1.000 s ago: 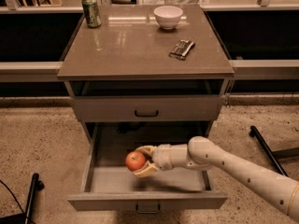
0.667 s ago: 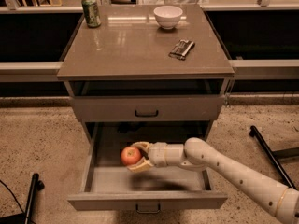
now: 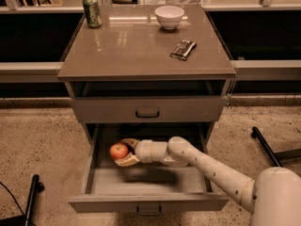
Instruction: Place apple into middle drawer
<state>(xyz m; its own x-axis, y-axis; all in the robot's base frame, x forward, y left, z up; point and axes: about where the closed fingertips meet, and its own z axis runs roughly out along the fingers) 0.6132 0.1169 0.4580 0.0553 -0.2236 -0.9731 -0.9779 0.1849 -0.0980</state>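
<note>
At the left rear of the brown cabinet top (image 3: 136, 51), the green drinks can (image 3: 91, 11) stands where it stood a second ago. Below it, the round red-orange apple (image 3: 118, 151) has shifted. It has travelled leftward and a little toward the back, and now sits over the left half of the open grey-brown middle drawer (image 3: 108, 182). The tan two-finger gripper (image 3: 123, 153) is closed on the apple, one finger curving over it and the other under it, so the fruit is held and not yet let go. This suggests the carry is nearly done: the apple is already inside the drawer's outline, and lowering and release look like what remains. Whether the apple touches the pale floor or hangs just above it cannot be told, since a dark smear of shadow lies on the floor under the gripper. The drawer's back edge is lost in the dark beneath the closed grey drawer front with the black handle (image 3: 147, 109). Further right on the top, the white bowl (image 3: 169, 16) and the small dark wrapped packet (image 3: 183, 49) have not moved. The white arm (image 3: 207, 166) runs out of view at the lower right corner.
</note>
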